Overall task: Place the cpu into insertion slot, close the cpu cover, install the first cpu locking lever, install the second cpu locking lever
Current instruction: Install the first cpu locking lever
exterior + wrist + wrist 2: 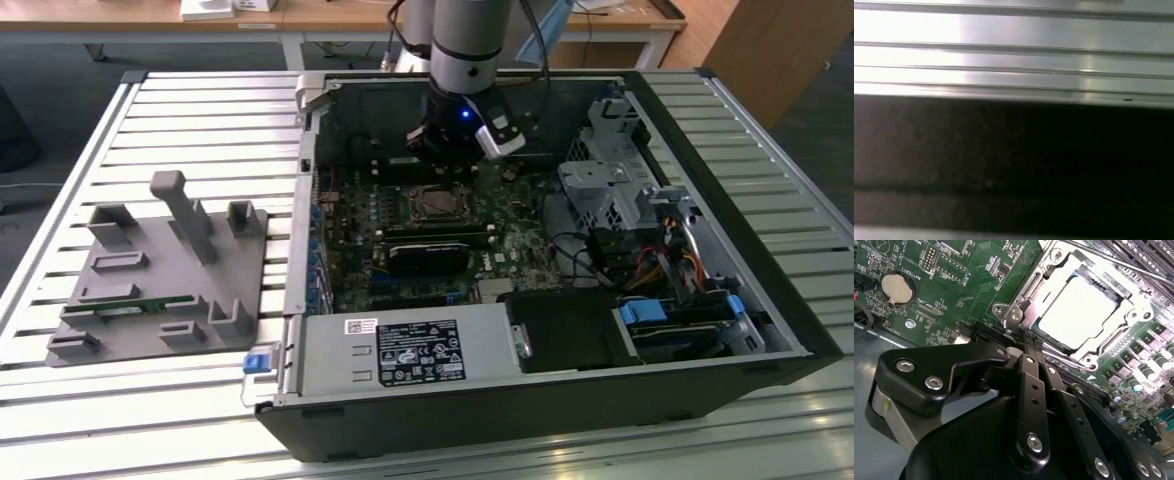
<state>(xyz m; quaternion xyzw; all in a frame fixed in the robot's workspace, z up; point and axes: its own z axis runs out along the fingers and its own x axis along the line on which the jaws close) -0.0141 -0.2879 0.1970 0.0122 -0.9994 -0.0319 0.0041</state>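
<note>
The cpu (1078,310), a pale silvery square, lies in the insertion slot (434,205) on the green board inside the open computer case. The cpu cover (1051,271), a silvery frame, lies flat around the chip. A thin metal locking lever (1114,262) runs along one side of the socket. My gripper (1029,340) hangs low over the board with its black fingers (1026,385) pressed together, the tips right at the socket's edge next to a corner screw. I see nothing between them. In the exterior view the gripper (445,165) sits just behind the socket.
A long black module (430,250) lies in front of the socket. Drive bays and cables (627,200) fill the case's right side, and a power supply (400,350) sits at the front. A grey fixture tray (160,270) stands on the slatted table at the exterior view's left. A coin battery (898,287) is on the board.
</note>
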